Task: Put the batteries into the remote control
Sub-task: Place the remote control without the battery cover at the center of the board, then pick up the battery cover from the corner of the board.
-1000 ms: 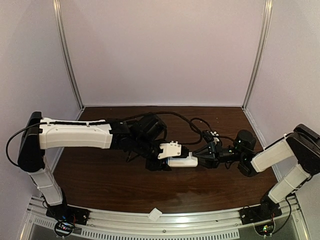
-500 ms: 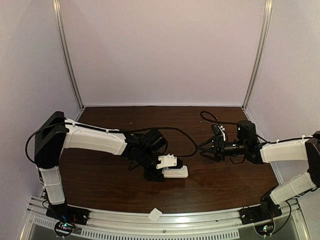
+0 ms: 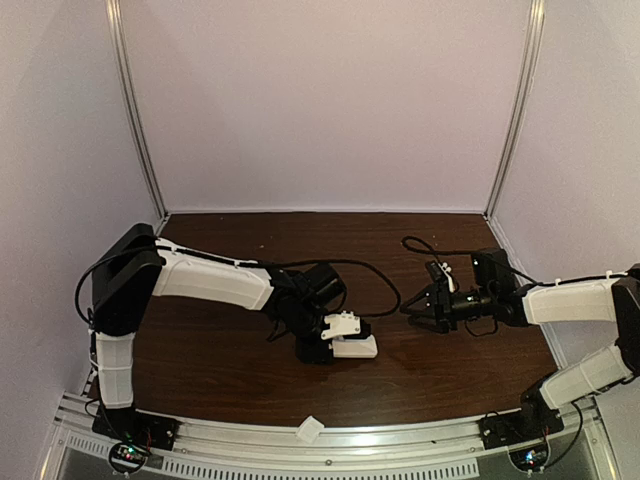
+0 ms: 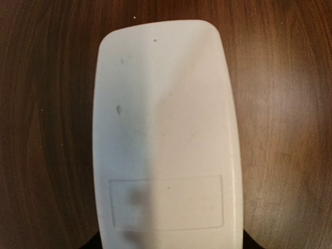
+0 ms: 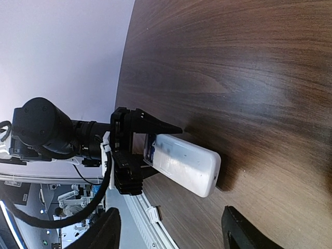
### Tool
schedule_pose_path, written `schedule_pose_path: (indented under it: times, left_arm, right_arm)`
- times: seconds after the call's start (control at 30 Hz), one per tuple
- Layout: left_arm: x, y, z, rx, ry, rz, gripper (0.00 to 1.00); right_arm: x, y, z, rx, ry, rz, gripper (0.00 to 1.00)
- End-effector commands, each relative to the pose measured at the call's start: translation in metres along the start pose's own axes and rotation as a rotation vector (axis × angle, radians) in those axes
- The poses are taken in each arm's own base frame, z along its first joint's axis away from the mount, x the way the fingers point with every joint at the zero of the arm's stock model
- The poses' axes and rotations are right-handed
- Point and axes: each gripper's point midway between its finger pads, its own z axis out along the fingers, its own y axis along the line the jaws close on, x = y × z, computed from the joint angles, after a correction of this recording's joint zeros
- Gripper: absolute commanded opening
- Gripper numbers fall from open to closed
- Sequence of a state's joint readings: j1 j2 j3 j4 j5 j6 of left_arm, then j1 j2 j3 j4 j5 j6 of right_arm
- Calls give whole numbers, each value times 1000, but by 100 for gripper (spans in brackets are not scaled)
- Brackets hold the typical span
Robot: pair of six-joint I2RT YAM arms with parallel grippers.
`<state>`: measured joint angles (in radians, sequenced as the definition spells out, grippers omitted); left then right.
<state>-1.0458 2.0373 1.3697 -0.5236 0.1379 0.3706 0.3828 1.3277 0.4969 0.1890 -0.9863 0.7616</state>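
Observation:
The white remote control [image 3: 358, 347] is held by its left end in my left gripper [image 3: 338, 346], low over the table, plain back towards the left wrist camera [image 4: 166, 129]. In the right wrist view the remote [image 5: 187, 165] sticks out of the left gripper [image 5: 136, 150], and a bit of blue from the batteries [image 5: 151, 147] shows at the gripped end; I cannot make out separate cells. My right gripper [image 3: 416, 312] is open and empty, to the right of the remote and clear of it, with its fingertips [image 5: 101, 231] wide apart.
A small white square cover piece [image 3: 310, 430] lies on the metal rail at the near edge, and it also shows in the right wrist view [image 5: 152, 213]. Pale walls close the table on three sides. Black cables [image 3: 420, 245] trail over the wood behind the right gripper.
The right gripper has drawn back to the right, away from the remote's end. The left arm has carried the remote lower and nearer the front edge.

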Motion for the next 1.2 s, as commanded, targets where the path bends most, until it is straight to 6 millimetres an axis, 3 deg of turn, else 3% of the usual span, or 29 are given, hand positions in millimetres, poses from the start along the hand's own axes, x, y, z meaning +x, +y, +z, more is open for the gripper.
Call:
schedule_pose_path:
  times: [0.0, 0.23, 0.4, 0.6, 0.73, 0.87, 1.03, 1.17]
  left_arm:
    - [4, 1, 7, 16, 28, -25, 60]
    - [9, -6, 9, 48, 45, -25, 68]
    - [4, 0, 1, 19, 35, -37, 70]
    - [-19, 15, -55, -107, -89, -104, 73]
    - [-22, 13, -99, -154, -174, -194, 73]
    - [-10, -24, -106, -64, -179, -285, 66]
    - [8, -93, -79, 70, -91, -352, 59]
    - [12, -123, -65, 132, -72, -415, 51]
  right_arm:
    - [-2, 0, -5, 25, -15, -29, 67]
    - [-1, -1, -5, 30, -9, -33, 68]
    - [-3, 2, -5, 22, -14, -46, 68]
    - [-7, 11, -10, 20, -38, -97, 68]
    - [-8, 17, -15, 17, -54, -130, 68]
    - [-1, 20, -15, 4, -36, -143, 65]
    - [10, 19, -14, 1, -16, -143, 63]
    - [14, 20, -14, -3, -10, -144, 61]
